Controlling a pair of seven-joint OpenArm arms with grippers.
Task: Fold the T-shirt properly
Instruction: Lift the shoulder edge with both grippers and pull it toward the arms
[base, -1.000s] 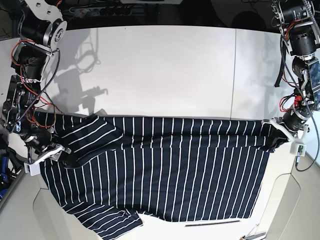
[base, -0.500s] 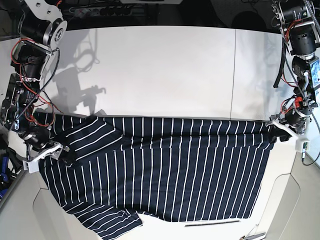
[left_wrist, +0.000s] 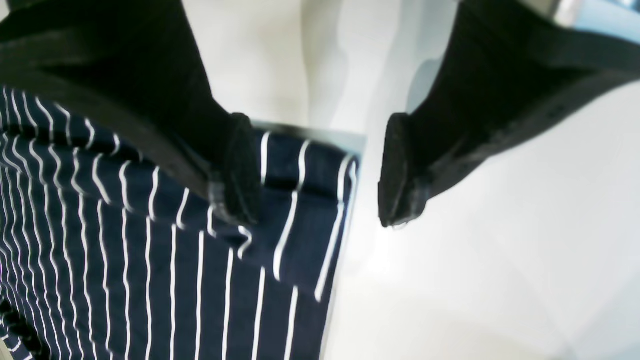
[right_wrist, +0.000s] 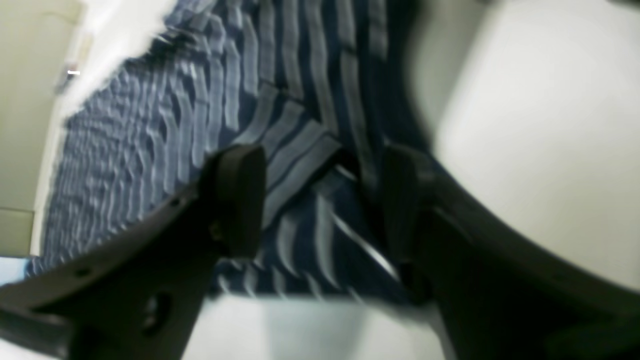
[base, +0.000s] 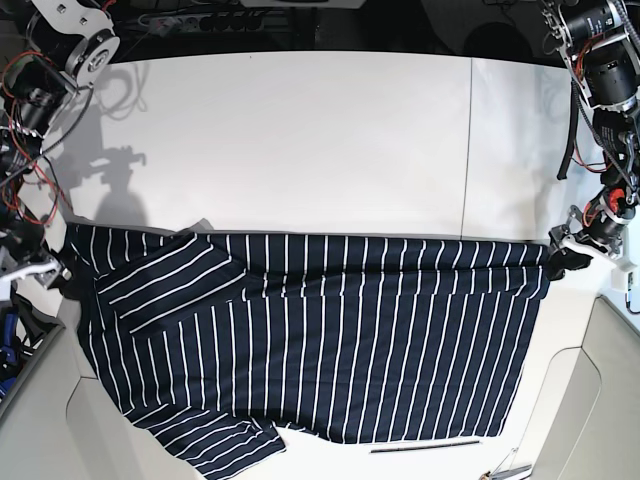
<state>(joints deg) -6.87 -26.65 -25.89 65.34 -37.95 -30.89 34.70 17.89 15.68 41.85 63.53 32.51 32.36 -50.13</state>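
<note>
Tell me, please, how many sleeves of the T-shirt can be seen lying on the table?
2. One sleeve is folded over the T-shirt body at the base view's upper left; the other sleeve juts out at the bottom left edge. None seems hidden.

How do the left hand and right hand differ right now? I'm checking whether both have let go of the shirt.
The left hand straddles the T-shirt corner's edge, one finger over fabric, the other over bare table; the right hand has striped cloth across its whole gap. The left view is sharp, the right blurred. Both hands are open, gripping nothing.
</note>
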